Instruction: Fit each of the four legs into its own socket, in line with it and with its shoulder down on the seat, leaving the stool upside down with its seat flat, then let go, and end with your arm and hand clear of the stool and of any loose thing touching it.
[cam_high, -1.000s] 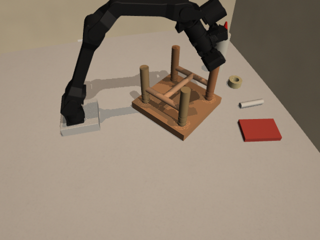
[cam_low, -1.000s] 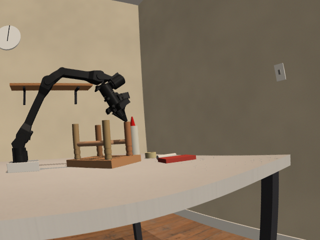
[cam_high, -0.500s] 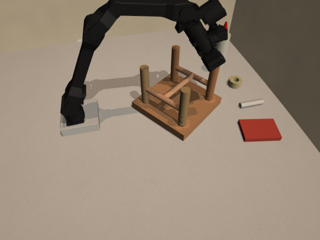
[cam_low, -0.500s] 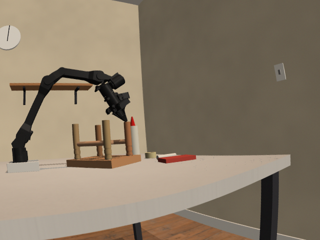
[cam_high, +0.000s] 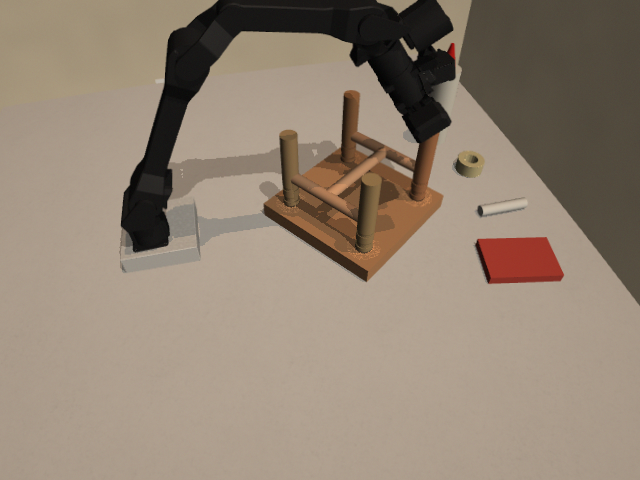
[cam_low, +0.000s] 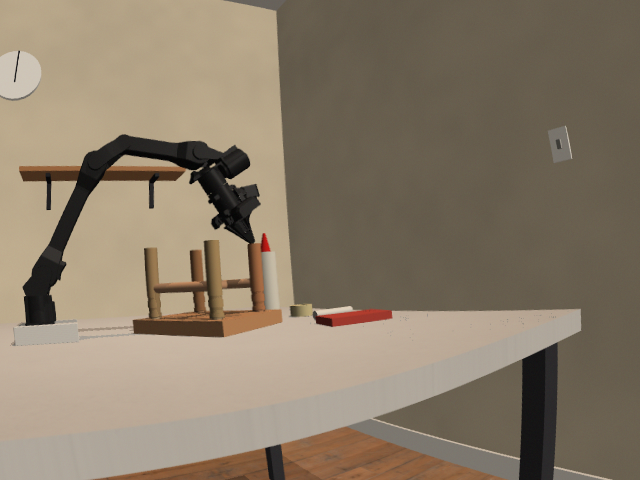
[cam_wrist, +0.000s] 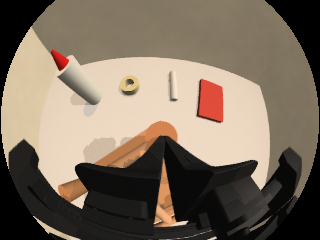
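The upturned stool seat (cam_high: 330, 235) (cam_low: 178, 326) lies flat on the counter (cam_high: 289, 372) (cam_low: 320, 382) (cam_wrist: 240, 135), its four legs upright. The hand (cam_high: 426, 124) (cam_low: 251, 240) (cam_wrist: 163, 139), clenched on nothing, points down at the far right leg's top (cam_low: 254, 244) (cam_wrist: 162, 129); contact cannot be determined. Beyond stand a red-tipped white cylinder (cam_high: 448, 98) (cam_low: 269, 279) (cam_wrist: 81, 82) and a tan ring (cam_high: 462, 166) (cam_low: 300, 311) (cam_wrist: 123, 89).

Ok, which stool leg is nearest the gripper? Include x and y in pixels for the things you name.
The reddish-brown leg (cam_high: 424, 162) (cam_low: 256, 276) (cam_wrist: 162, 131) nearest the red-tipped white bottle (cam_low: 269, 279) (cam_wrist: 80, 82); the shut gripper's (cam_low: 252, 241) (cam_wrist: 164, 139) fingertips are right at its top, unlike the other three.
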